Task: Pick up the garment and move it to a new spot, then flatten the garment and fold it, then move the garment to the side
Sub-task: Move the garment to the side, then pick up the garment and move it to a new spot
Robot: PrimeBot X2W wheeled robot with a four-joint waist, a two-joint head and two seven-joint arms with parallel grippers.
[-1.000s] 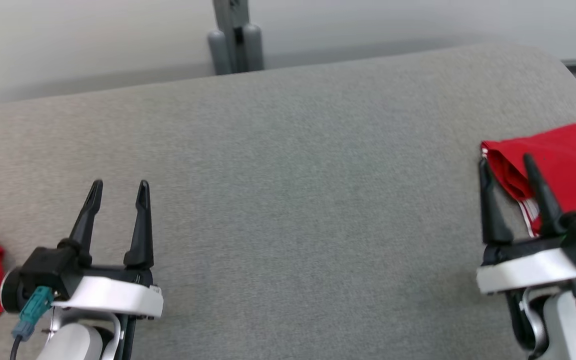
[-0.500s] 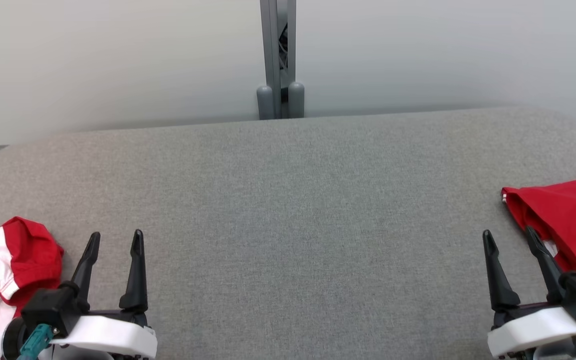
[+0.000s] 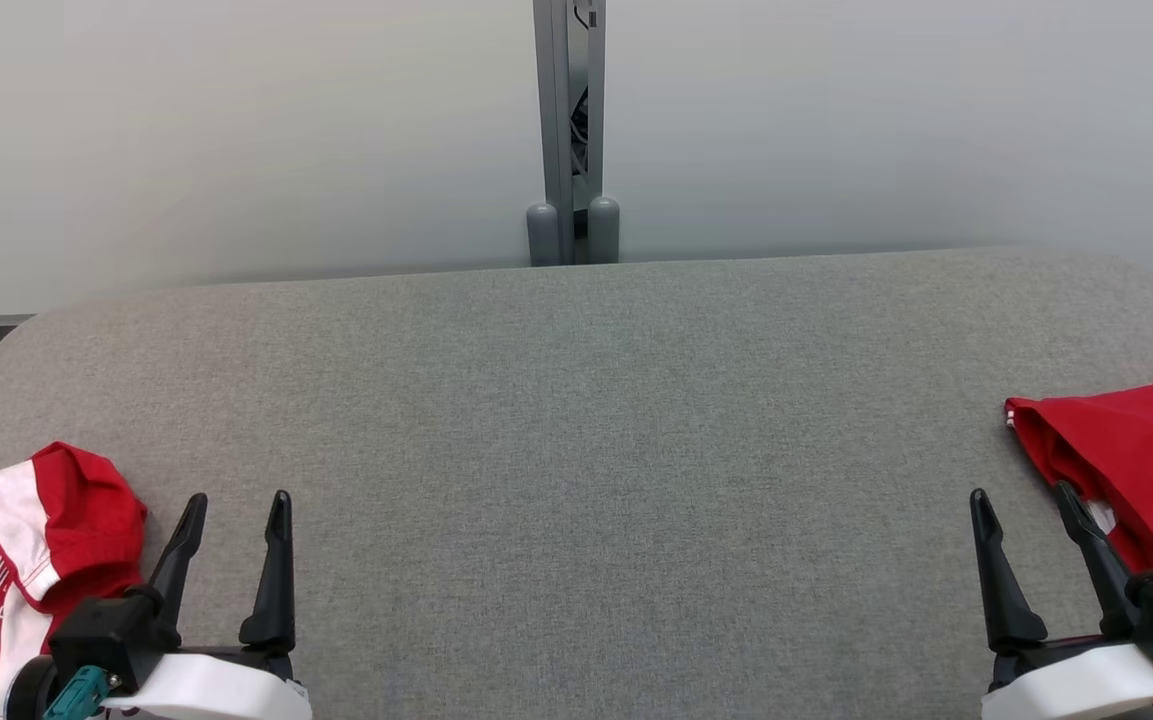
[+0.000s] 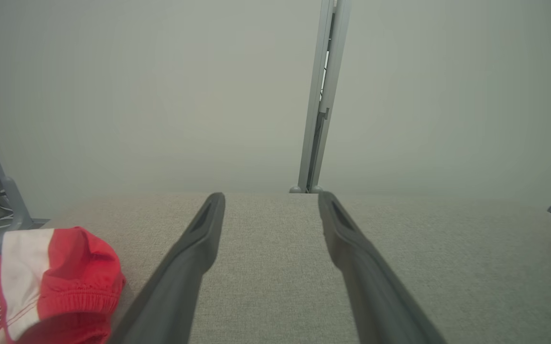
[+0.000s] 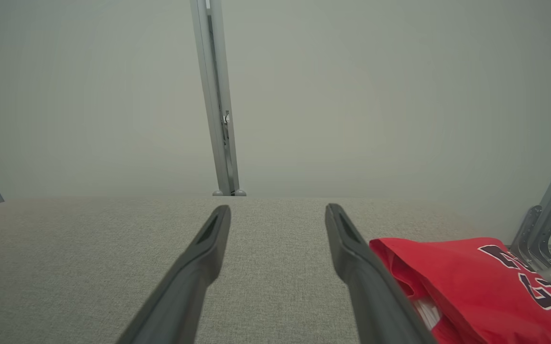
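the folded garment (image 3: 1126, 460) is laid flat just right of the right gripper (image 3: 1021, 490), at the edge of the grey table (image 3: 576, 450), likely so that the middle is kept free. a crumpled garment (image 3: 26, 560) is bunched just left of the left gripper (image 3: 239, 497). both grippers are held wide open, nothing gripped.

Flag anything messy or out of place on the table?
Only the red-and-white garment at the left edge of the table: it lies bunched up, not flat. The folded red garment on the right looks tidy. No spills or damage visible.
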